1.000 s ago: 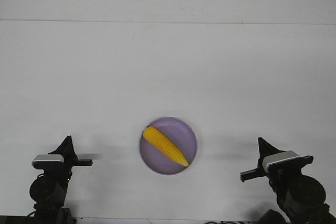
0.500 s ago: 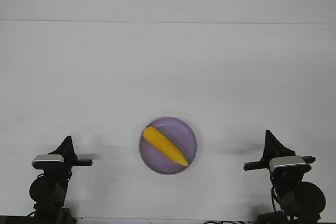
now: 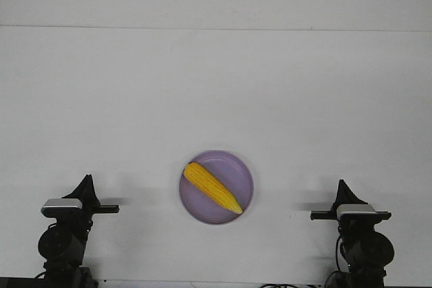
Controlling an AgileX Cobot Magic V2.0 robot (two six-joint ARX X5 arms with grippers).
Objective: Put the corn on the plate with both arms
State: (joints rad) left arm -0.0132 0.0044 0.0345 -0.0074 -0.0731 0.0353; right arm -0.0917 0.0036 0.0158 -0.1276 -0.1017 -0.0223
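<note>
The yellow-orange corn lies diagonally inside the lavender plate near the table's front middle, its pointed tip toward the front right. My left gripper is at the front left, well apart from the plate, its fingers together in one point. My right gripper is at the front right, also apart from the plate, its fingers together in one point. Neither holds anything.
The white table stretches back to a white wall. Both arms' wrist blocks and bases sit at the front edge, left and right.
My right arm has drawn back and turned upright at the front right, its gripper now pointing straight ahead. The left arm, corn and plate have not moved.
</note>
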